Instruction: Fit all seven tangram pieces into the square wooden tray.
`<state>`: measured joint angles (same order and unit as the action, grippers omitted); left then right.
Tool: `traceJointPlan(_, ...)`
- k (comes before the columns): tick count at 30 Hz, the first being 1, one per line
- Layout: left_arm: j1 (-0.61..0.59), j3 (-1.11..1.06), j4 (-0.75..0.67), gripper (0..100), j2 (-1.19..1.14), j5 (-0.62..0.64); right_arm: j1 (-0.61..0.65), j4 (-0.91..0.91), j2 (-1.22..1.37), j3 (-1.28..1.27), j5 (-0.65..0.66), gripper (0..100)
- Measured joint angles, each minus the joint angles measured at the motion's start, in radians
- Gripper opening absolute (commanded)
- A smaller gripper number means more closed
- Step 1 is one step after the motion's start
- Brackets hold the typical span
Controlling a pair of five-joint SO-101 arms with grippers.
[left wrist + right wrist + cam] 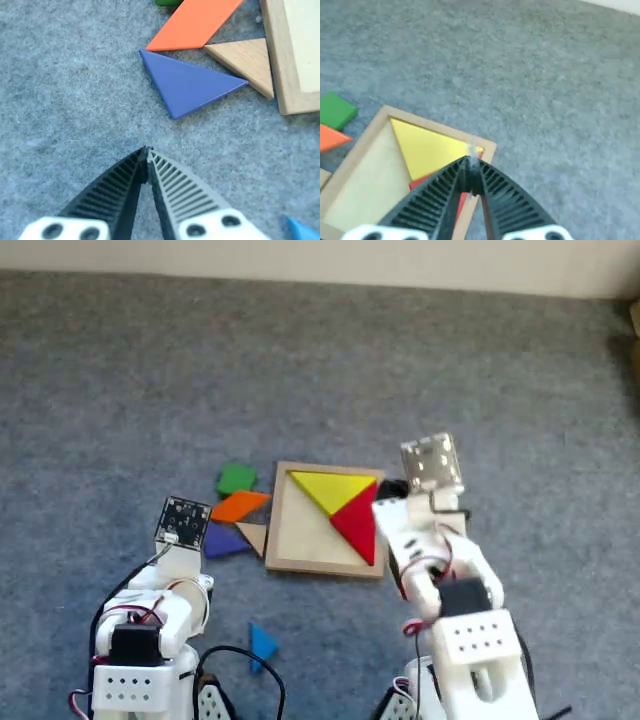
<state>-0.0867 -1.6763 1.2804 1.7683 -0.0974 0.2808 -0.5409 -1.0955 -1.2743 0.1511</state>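
Currently, the dark blue triangle (192,82) lies just ahead of the left gripper (147,151), closed, empty, and the nearer one.

Holds left gripper (147,151) closed, tips meeting. Holds right gripper (470,161) closed likewise. Presents left arm (160,590) and right arm (435,565) stretched forward side by side, both pitched down.

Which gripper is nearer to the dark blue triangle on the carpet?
Left. The left gripper is close beside the dark blue triangle; the right gripper is on the tray's other side, over its yellow piece.
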Motion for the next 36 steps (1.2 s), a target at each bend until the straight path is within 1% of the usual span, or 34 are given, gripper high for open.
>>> traceJointPlan(11,0.000,0.000,0.000,1,0.000,0.000,-0.008,-0.003,-0.453,-0.397,0.002,1.7)
traceJointPlan(14,0.000,0.000,0.000,1,0.000,0.000,-0.008,-0.012,-0.609,-0.404,0.002,1.7)
traceJointPlan(17,0.000,0.000,0.000,1,0.000,0.000,-0.017,-0.101,-0.703,-0.402,0.002,1.7)
traceJointPlan(21,0.000,0.000,0.000,1,0.000,0.000,-0.026,-0.130,-0.709,-0.402,0.002,1.7)
traceJointPlan(25,0.000,0.000,0.000,1,0.000,0.000,-0.025,-0.153,-0.663,-0.402,0.002,1.7)
traceJointPlan(33,0.000,0.000,0.000,1,0.000,0.000,-0.025,-0.462,-0.609,-0.404,0.002,1.7)
traceJointPlan(36,0.000,0.000,0.000,1,0.000,0.000,-0.025,-0.519,-0.609,-0.404,0.002,1.7)
